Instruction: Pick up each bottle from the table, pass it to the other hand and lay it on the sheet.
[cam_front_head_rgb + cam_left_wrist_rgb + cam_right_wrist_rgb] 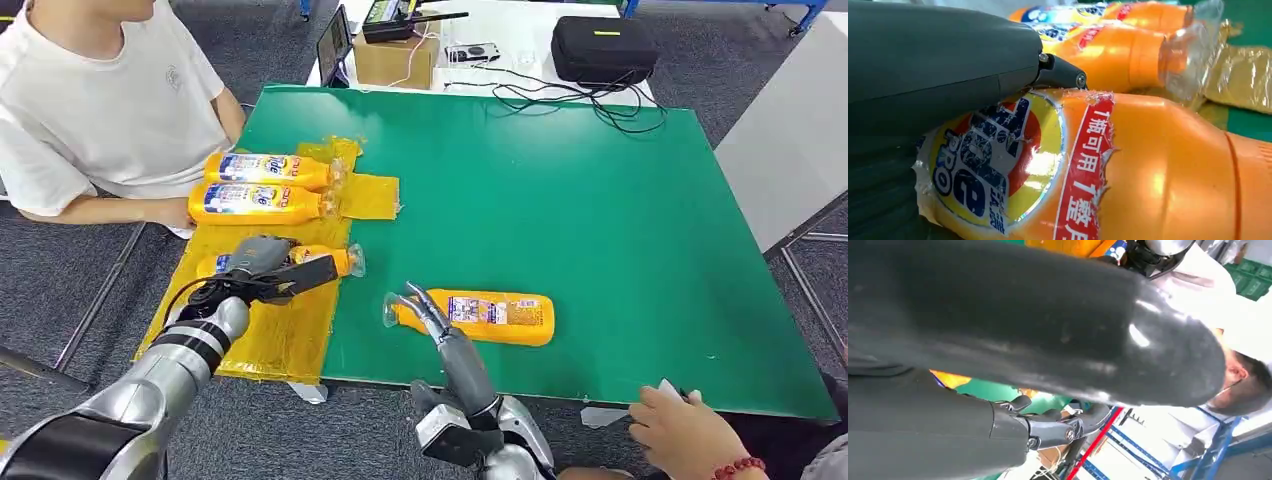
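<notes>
My left hand grips a bottle over the yellow sheet | my right hand, fingers apart, is raised near another bottle on the green table.

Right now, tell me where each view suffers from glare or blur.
Head view: sharp and evenly lit. Left wrist view: white glare on the orange bottle, and the two bottles behind are soft. Right wrist view: the right hand looms as a dark blur, with a glossy highlight.

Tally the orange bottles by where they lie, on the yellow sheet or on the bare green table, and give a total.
On the yellow sheet: 3 (far bottle, second bottle, and the bottle under the left hand)
On the bare green table: 1 (bottle by the right hand)
Total: 4
</notes>
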`<state>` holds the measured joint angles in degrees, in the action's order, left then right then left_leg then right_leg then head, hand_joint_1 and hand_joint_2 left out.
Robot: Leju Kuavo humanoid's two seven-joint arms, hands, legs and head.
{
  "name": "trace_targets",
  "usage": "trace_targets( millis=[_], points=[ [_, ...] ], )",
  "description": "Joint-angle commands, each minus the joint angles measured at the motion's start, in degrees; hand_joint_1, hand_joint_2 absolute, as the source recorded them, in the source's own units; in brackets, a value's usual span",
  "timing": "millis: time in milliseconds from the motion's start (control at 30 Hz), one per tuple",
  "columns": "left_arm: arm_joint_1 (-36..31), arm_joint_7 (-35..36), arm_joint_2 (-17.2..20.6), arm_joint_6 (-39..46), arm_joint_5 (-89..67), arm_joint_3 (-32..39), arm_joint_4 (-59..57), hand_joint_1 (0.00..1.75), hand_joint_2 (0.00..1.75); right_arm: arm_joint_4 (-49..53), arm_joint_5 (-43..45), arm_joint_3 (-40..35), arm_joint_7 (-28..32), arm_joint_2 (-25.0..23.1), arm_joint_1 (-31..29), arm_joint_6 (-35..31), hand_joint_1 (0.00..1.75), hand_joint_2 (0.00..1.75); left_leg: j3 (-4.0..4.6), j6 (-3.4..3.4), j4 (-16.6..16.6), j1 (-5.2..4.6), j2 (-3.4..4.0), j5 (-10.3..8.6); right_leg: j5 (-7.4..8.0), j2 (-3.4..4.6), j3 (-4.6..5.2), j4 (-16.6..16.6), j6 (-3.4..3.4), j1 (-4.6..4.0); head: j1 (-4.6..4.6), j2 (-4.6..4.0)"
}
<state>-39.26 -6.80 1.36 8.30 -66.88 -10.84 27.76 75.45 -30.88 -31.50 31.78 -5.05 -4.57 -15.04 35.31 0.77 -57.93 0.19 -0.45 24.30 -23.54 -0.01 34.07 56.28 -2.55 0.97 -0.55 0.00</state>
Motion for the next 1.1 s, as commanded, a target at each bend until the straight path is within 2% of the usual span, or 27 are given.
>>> trace_targets(
  millis=[33,200,233,267,533,600,767,867,900,1033,1100],
  points=[
    [-1.7,-6.5,-1.4,-5.8,5.3,-0.4,-5.9,0.00,1.75,-5.5,0.9,0.3,1.3,0.8,-2.4,-1.0,0.00,0.00,-0.24,-0.02,0.1,0.01,0.04,0.05,-0.05,0.01,-0.23,-0.1,0.07,-0.02,-0.02,0.00],
    [-1.0,-10.7,-1.5,-8.0,11.3,-0.3,-2.7,0.00,1.75,-7.0,1.4,-0.4,2.1,0.7,-2.4,-1.6,0.00,0.00,-0.17,-0.01,0.0,0.01,-0.01,0.04,-0.02,-0.01,-0.19,-0.1,0.05,-0.02,-0.02,0.00],
    [-0.9,-11.9,-1.5,-8.2,12.9,0.2,-1.8,0.00,1.75,-7.3,1.4,-0.5,2.2,0.7,-2.5,-1.8,0.00,0.00,-0.44,-0.03,0.0,0.06,0.07,0.16,-0.10,0.04,-0.46,-0.1,0.13,-0.08,0.00,0.00],
    [-0.9,-12.2,-1.5,-8.3,13.3,0.4,-1.6,0.00,1.75,-7.4,1.4,-0.5,2.3,0.7,-2.6,-1.8,0.00,0.00,-0.21,-0.02,0.0,0.02,0.04,0.05,-0.03,0.01,-0.23,-0.1,0.08,-0.03,0.00,0.00],
    [3.4,-17.7,-3.2,-10.2,29.1,5.8,10.6,0.00,1.75,-8.2,1.6,-0.4,2.5,0.6,-2.8,-2.4,0.00,0.00,-0.16,-0.03,0.0,0.04,0.01,0.07,-0.05,-0.03,-0.18,0.0,0.08,-0.06,0.00,0.00],
    [5.1,-17.0,-3.5,-10.4,32.1,5.9,15.5,0.00,1.75,-8.4,1.5,-0.4,2.5,0.4,-2.9,-2.6,0.00,0.00,-0.23,-0.03,0.0,0.04,0.06,0.10,-0.06,0.02,-0.23,-0.1,0.09,-0.06,-0.02,0.00],
    [5.1,-17.0,-3.5,-10.4,32.1,5.9,15.5,0.00,1.75,-8.4,1.5,-0.4,2.5,0.4,-2.9,-2.6,0.00,0.00,-0.20,-0.02,0.0,0.04,0.01,0.09,-0.07,-0.01,-0.22,0.0,0.08,-0.05,0.02,0.00],
    [7.7,-16.9,-6.0,-9.4,40.6,9.2,24.0,0.00,1.75,-7.8,1.1,-0.1,2.0,0.0,-2.4,-2.9,0.00,0.00,-0.12,-0.03,0.0,0.03,0.06,0.07,-0.04,0.01,-0.13,0.0,0.09,-0.05,0.02,0.00],
    [8.9,-14.2,-7.7,-11.0,45.5,10.9,27.8,0.00,1.75,-7.6,0.7,0.2,1.5,-0.2,-2.0,-3.3,0.00,0.00,-0.03,-0.02,0.0,0.02,0.00,0.03,-0.02,-0.03,-0.05,0.0,0.06,-0.03,0.00,0.00],
    [11.8,-12.8,-10.5,-4.7,50.3,10.0,39.1,0.00,1.75,-7.5,-1.9,0.5,0.4,-0.5,-1.3,-5.7,0.00,0.00,-0.07,-0.02,0.0,0.04,-0.10,0.09,-0.10,-0.13,-0.12,0.0,0.08,-0.06,0.00,0.00],
    [14.1,-13.4,-11.4,1.2,49.9,7.8,46.3,0.00,1.75,-7.4,-9.5,0.4,-3.7,1.1,-1.6,-10.5,0.00,0.00,-0.11,-0.02,-0.1,0.05,-0.02,0.14,-0.12,-0.05,-0.16,0.0,0.09,-0.08,0.00,0.00]
  ],
)
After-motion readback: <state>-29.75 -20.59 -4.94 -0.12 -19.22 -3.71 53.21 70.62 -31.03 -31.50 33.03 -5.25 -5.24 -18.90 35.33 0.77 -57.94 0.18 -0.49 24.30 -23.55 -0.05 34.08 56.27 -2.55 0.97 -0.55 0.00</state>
